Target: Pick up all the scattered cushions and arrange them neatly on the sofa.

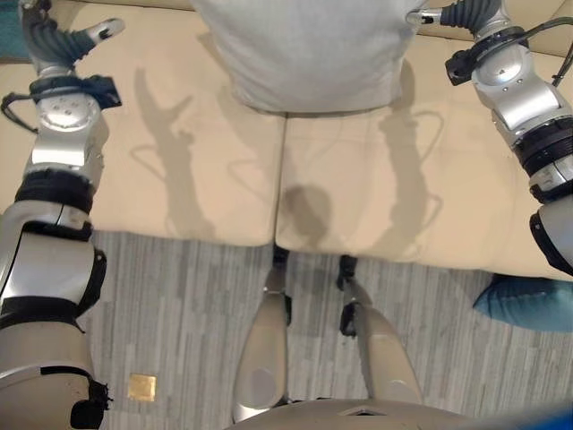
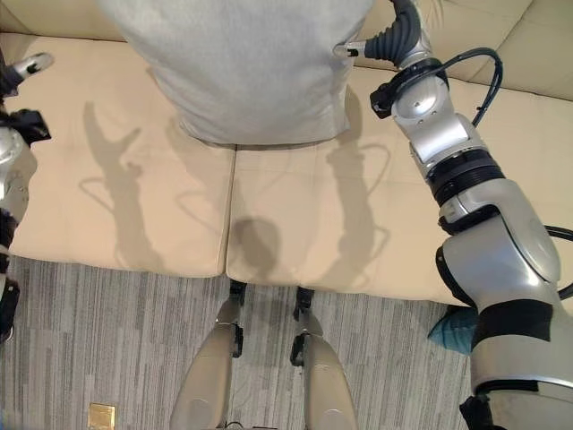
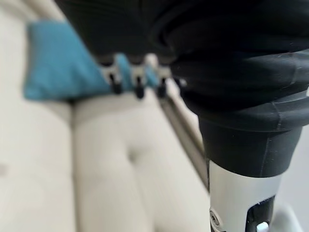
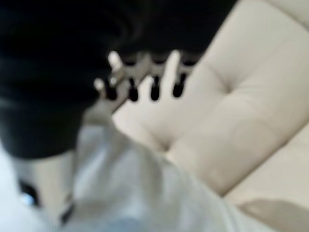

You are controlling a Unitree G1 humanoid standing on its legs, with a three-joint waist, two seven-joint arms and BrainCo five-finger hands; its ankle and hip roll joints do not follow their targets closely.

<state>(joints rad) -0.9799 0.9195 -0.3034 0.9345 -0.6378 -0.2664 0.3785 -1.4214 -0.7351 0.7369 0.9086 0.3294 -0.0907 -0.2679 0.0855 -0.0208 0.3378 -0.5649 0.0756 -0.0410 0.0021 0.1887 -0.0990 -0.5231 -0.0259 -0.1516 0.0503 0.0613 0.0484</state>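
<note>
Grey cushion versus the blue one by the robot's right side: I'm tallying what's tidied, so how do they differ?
The grey cushion is on the beige sofa, upright toward the backrest; the blue cushion is off the sofa, on the striped carpet at the seat's front edge. The grey one is beside the right hand; nothing touches the blue one. The grey one shows broadly; the blue one shows just a corner. Both look soft.

Matt woven grey cushion [image 2: 242, 63], smooth cream leather-like sofa [image 2: 134, 179], ribbed grey carpet [image 2: 116, 358].

one cushion [image 1: 309, 54] sits on the sofa [image 1: 179, 170]; another cushion [image 1: 528, 303] lies on the floor [image 1: 179, 305] right.
</note>
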